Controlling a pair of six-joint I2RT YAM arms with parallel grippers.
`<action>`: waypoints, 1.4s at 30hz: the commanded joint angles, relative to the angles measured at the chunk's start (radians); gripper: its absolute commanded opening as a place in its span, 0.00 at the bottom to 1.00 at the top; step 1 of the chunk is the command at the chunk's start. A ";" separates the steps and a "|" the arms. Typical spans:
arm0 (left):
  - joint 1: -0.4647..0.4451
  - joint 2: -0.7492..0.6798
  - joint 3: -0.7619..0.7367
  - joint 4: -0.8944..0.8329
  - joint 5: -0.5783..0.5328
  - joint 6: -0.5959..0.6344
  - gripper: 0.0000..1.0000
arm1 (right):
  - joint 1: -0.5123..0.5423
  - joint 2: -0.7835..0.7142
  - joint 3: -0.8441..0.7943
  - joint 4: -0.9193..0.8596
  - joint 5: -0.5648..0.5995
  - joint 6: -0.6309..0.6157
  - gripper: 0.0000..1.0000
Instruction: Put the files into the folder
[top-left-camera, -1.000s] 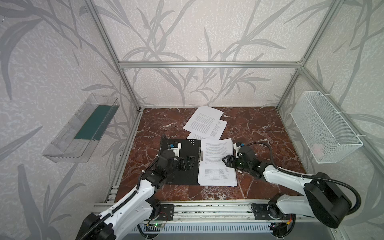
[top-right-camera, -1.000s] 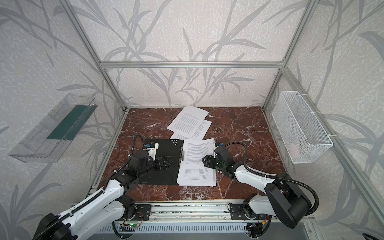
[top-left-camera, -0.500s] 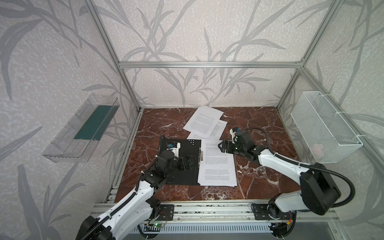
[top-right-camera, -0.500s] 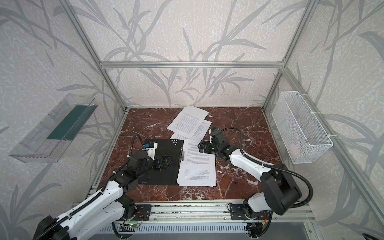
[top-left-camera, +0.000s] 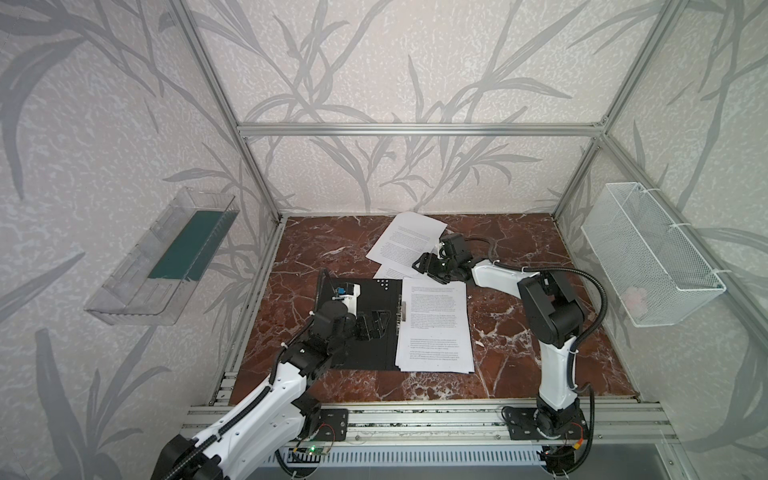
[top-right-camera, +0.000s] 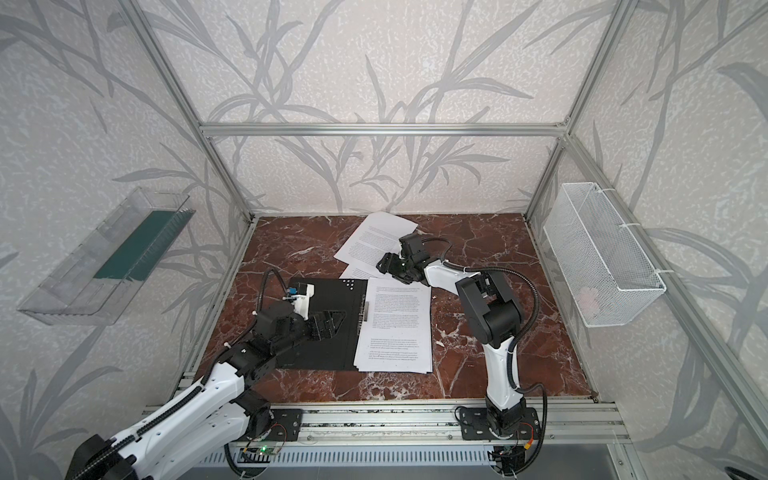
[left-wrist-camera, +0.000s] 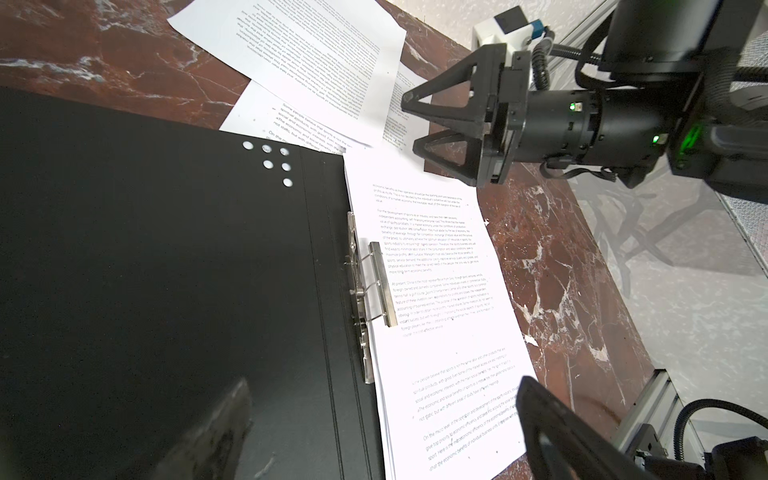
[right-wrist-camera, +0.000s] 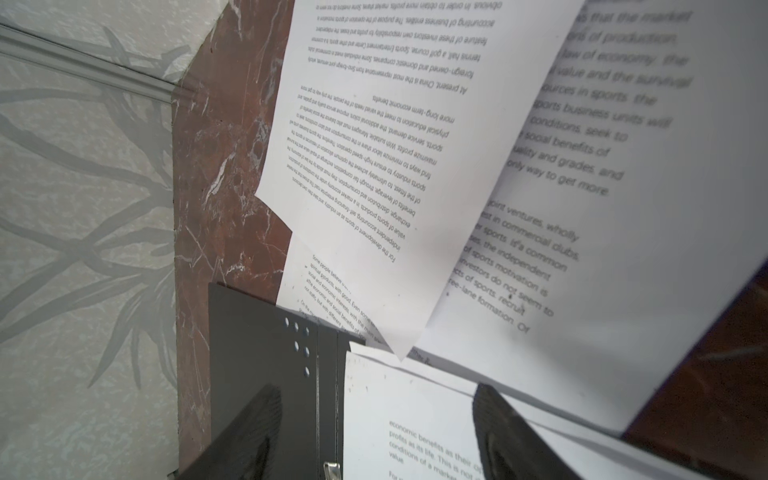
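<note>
Right gripper (top-left-camera: 424, 271) spread, empty, over thin white files (top-left-camera: 409, 241); left gripper (top-left-camera: 384, 324) spread over matte black folder (top-left-camera: 361, 353).

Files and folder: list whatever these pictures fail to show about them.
- Folder: outer cover faces the table, hidden in every view.
- Stack in the folder: sheet count hidden under the top page, both top views.
- Loose files: print too small in both top views; nearest sheet blurred in the right wrist view.
</note>
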 joint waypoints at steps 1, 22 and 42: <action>-0.004 -0.010 0.009 0.031 0.012 -0.010 0.99 | -0.008 0.046 0.034 0.052 -0.024 0.059 0.72; -0.004 -0.008 0.004 0.051 0.030 -0.019 0.99 | -0.027 0.200 0.065 0.379 -0.055 0.220 0.64; -0.003 -0.025 0.004 0.048 0.031 -0.022 0.99 | -0.017 0.359 0.139 0.557 0.084 0.455 0.35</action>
